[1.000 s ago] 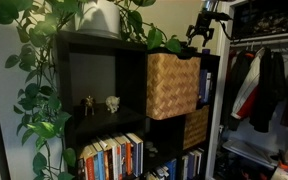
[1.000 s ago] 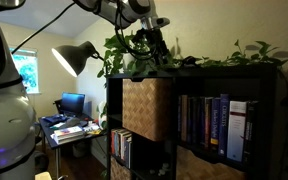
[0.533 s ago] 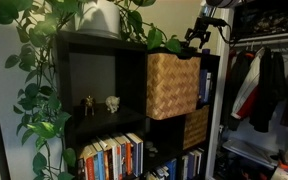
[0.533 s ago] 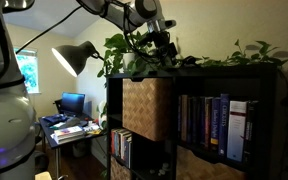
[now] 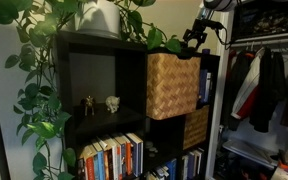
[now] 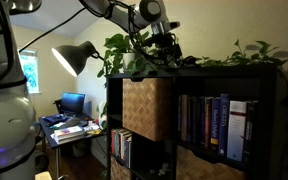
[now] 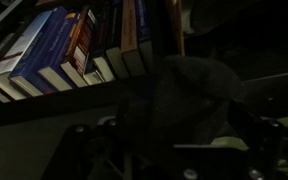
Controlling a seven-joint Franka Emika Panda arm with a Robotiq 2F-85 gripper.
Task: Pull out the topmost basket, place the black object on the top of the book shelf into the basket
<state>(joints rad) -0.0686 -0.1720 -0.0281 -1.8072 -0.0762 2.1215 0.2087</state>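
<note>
Tall black wooden book shelf (image 5: pixel 104 70) w/ cube compartments. The tan woven-wicker topmost basket (image 5: pixel 172 85) sticks out fwd of the shelf's top compartment. My gripper (image 5: pixel 195 42) hangs just above the shelf's top edge, over the basket's back. Jaws: fully open. A dark rounded lump (image 7: pixel 199 85) close to the wrist cam is prob. the black object. If so, I judge the drop runs out from the shelf front, then down.
</note>
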